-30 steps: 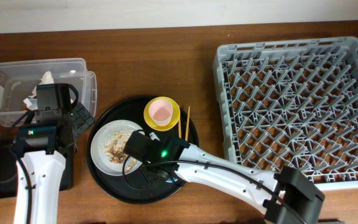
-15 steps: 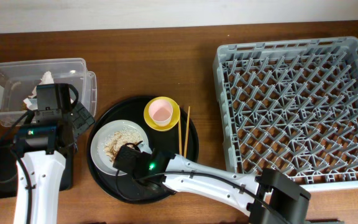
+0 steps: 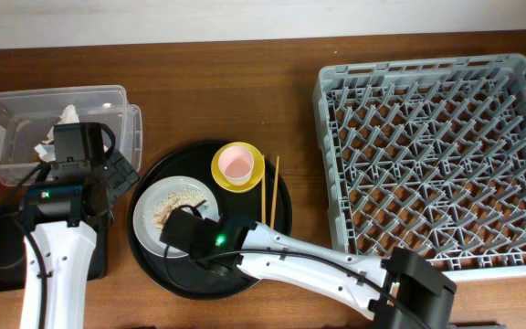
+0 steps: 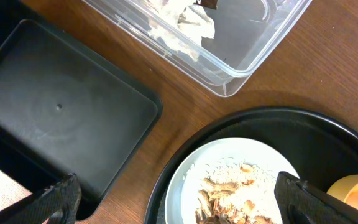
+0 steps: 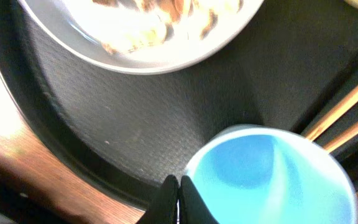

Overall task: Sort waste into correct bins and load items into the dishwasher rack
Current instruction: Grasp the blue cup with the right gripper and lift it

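My right gripper (image 5: 178,199) is shut, its fingers pressed together with nothing between them, just left of the light-blue cup (image 5: 272,180) on the round black tray (image 5: 135,118). The two chopsticks (image 5: 347,118) lie beside the cup. The grey-white plate (image 3: 158,217) holds beige food scraps (image 4: 229,196). A pink cup sits in the yellow bowl (image 3: 237,165). My left gripper (image 4: 182,205) hangs wide open to the left of the plate, holding nothing. White napkins (image 4: 185,25) lie in the clear tub (image 3: 26,114). The black rectangular tray (image 4: 61,118) holds nothing.
The grey dishwasher rack (image 3: 436,151) fills the right side of the table, with no items in it. In the overhead view my right arm crosses the front of the round tray and hides the light-blue cup. Bare wood shows between the tray and the rack.
My right gripper slid left across the round tray toward the plate and its jaws went from open to shut. The left arm stayed still.
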